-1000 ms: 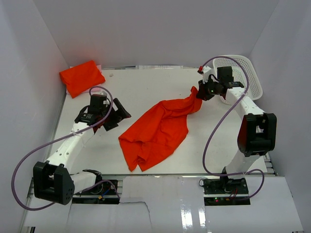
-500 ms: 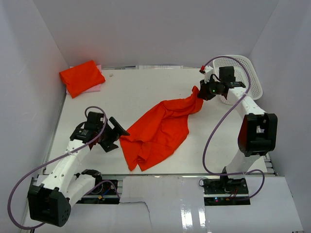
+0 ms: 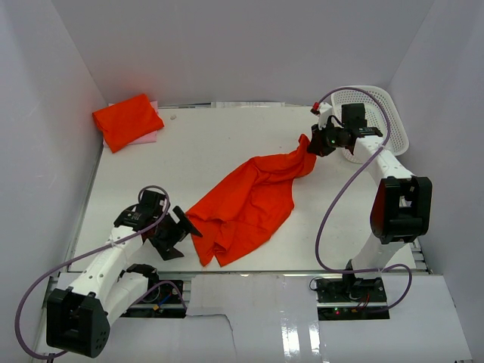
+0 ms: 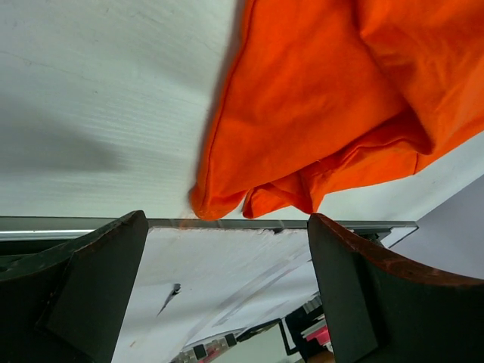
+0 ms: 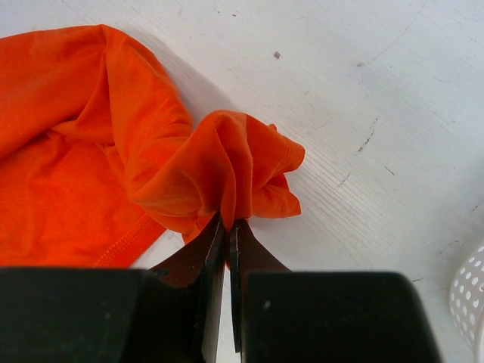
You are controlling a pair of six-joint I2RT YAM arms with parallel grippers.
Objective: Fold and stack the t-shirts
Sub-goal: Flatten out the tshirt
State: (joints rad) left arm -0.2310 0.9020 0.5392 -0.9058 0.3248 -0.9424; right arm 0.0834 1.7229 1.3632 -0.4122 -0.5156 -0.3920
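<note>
T-shirts lie in two places on the white desk [image 3: 204, 144] in the top view. The folded t-shirt [image 3: 127, 119], a compact orange-red bundle, sits in the far left corner with a strip of pink sheet [image 3: 150, 138] showing under its near edge. The loose t-shirt [image 3: 246, 204] is stretched diagonally across the middle, crumpled and wider at its near left end and narrowing to a bunched tip at the far right. The right gripper [image 3: 315, 145] holds that tip, with its jaws closed on the cloth. Just behind it, at the far right of the desk, stands the white mesh basket [image 3: 395, 121]. The left gripper [image 3: 181, 237] is low near the front edge of the desk, its jaws spread wide, right beside the near left corner of the loose t-shirt and holding nothing.

From the left wrist, the two dark fingers [image 4: 98, 280] of the left gripper [image 4: 227, 280] stand far apart at the bottom of the view. The rumpled hem of the loose t-shirt [image 4: 318, 98] lies on the desk [image 4: 91, 91] ahead of them, its lowest fold reaching the desk's front edge. No cloth is between the fingers.

From the right wrist, the right gripper [image 5: 228, 227] is pinched shut on a gathered fold of the loose t-shirt [image 5: 113, 166], which puckers up just above the fingertips. The rest of the fabric spreads away to the left over the scuffed desk [image 5: 363, 68]. A piece of the mesh basket [image 5: 469, 291] shows at the lower right edge.
</note>
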